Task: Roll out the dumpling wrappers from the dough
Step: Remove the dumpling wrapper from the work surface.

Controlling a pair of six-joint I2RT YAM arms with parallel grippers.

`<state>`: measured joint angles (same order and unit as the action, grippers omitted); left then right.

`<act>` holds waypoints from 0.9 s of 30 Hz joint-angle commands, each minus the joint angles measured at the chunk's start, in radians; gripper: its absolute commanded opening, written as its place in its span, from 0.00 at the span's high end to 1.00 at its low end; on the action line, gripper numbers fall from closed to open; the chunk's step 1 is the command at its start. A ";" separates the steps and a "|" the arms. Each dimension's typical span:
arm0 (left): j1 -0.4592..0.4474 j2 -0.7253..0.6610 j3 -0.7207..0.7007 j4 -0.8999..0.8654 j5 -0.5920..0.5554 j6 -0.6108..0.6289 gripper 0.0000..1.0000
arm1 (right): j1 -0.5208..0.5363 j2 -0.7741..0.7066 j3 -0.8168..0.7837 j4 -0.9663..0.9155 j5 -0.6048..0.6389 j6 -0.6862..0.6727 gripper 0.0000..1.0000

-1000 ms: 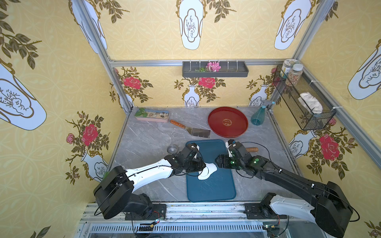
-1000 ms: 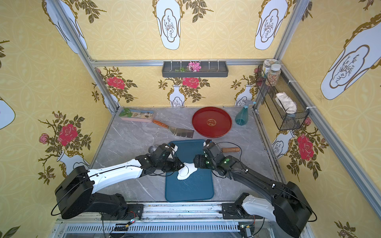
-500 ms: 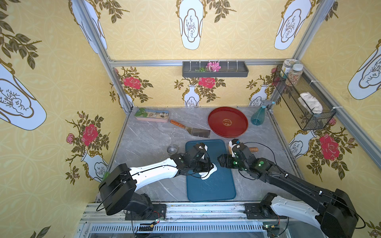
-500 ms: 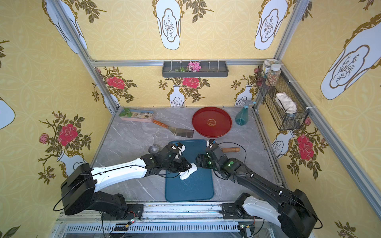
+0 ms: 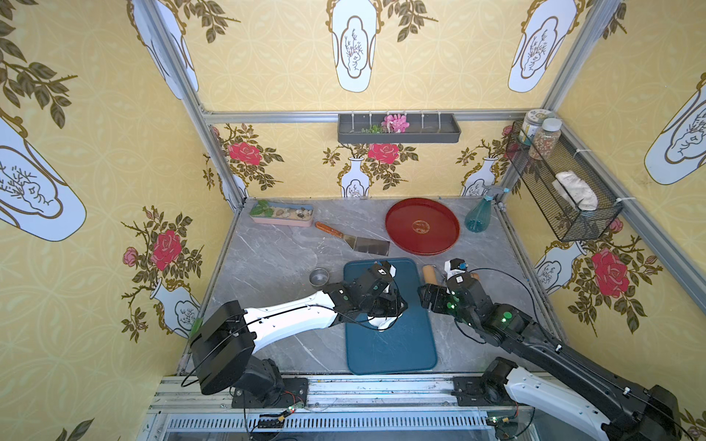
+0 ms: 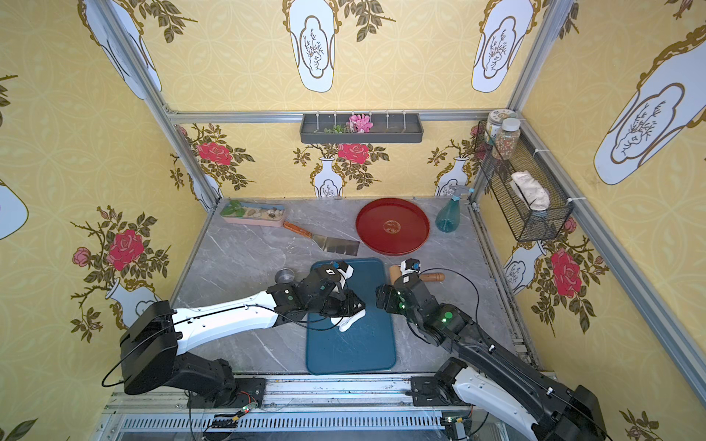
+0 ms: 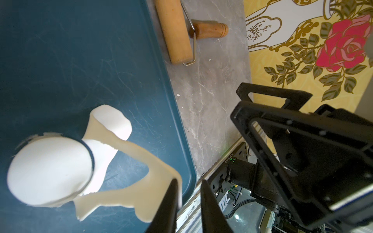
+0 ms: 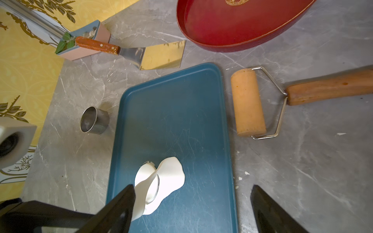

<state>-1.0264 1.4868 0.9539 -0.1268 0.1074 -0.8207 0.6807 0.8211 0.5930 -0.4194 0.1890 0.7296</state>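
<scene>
wrapper lies flat on tray just below left claw pinching dough scrap; right claw spread nearby

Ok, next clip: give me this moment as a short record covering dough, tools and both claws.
dumpling wrapper: one round disc, flat on the blue tray
dough scrap: ragged, one end lifted, the rest on the tray
left claw: shut on the scrap's raised end
right claw: open, holding nothing
rolling pin: on the table beside the tray, untouched
steel ring cup: on the table, tray's other side
stage: wrapper cut out, scrap not yet cleared
</scene>
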 commanded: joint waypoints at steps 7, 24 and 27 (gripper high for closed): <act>-0.022 0.015 0.043 0.018 -0.007 -0.006 0.77 | 0.000 -0.047 -0.006 -0.031 0.064 0.022 0.09; -0.024 0.063 0.131 0.032 -0.006 0.006 0.76 | -0.001 -0.112 -0.008 -0.074 0.094 0.018 0.08; -0.024 0.074 0.153 0.032 -0.009 0.012 0.76 | -0.002 -0.115 -0.011 -0.079 0.098 0.019 0.08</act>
<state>-1.0504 1.5501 1.0935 -0.1215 0.1005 -0.8223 0.6800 0.7090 0.5861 -0.4973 0.2649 0.7513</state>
